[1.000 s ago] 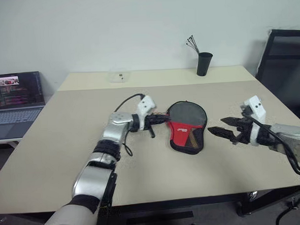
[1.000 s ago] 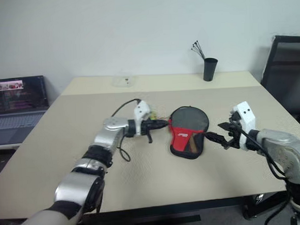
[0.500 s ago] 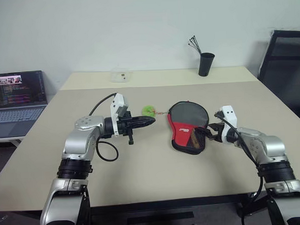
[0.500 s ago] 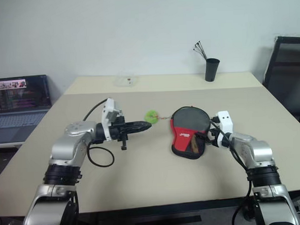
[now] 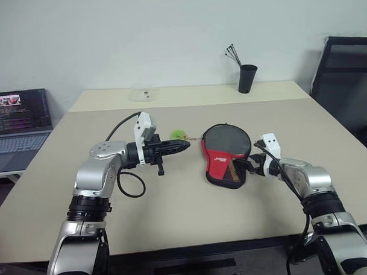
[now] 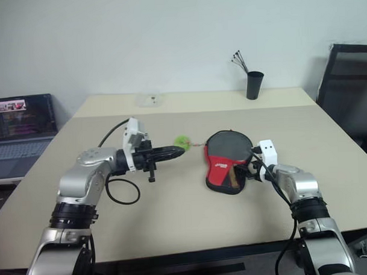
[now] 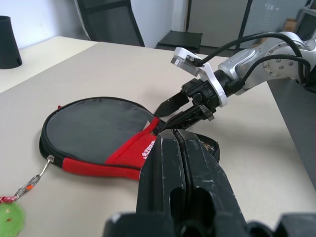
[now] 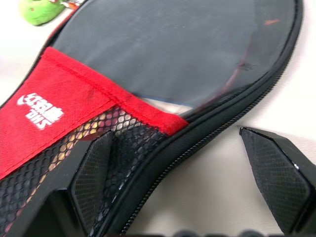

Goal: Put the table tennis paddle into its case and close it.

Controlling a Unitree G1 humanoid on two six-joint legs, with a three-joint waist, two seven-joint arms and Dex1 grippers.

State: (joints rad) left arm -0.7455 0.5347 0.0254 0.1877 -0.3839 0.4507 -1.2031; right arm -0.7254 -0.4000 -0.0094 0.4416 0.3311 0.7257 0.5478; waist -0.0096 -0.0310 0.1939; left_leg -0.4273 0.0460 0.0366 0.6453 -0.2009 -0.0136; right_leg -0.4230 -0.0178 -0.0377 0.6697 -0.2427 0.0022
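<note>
You are looking at a beige table (image 5: 192,209) against a white wall. A laptop (image 5: 17,122) sits off its left side and a dark chair (image 5: 344,77) off its right. At the far edge you see a black cup (image 5: 247,78) holding thin sticks.

The case (image 5: 225,154) lies flat at mid-table, black mesh with a red panel. The paddle's tan handle (image 6: 233,175) shows through the mesh, inside the case. A green ball (image 5: 178,135) on a short chain lies at the case's left, touching the table.

The left gripper (image 5: 182,146) hovers level left of the case, jaws pressed together, holding nothing. The right gripper (image 7: 165,114) is spread wide, with one finger (image 8: 91,177) on the mesh and the other finger (image 8: 271,173) outside the zip edge.
</note>
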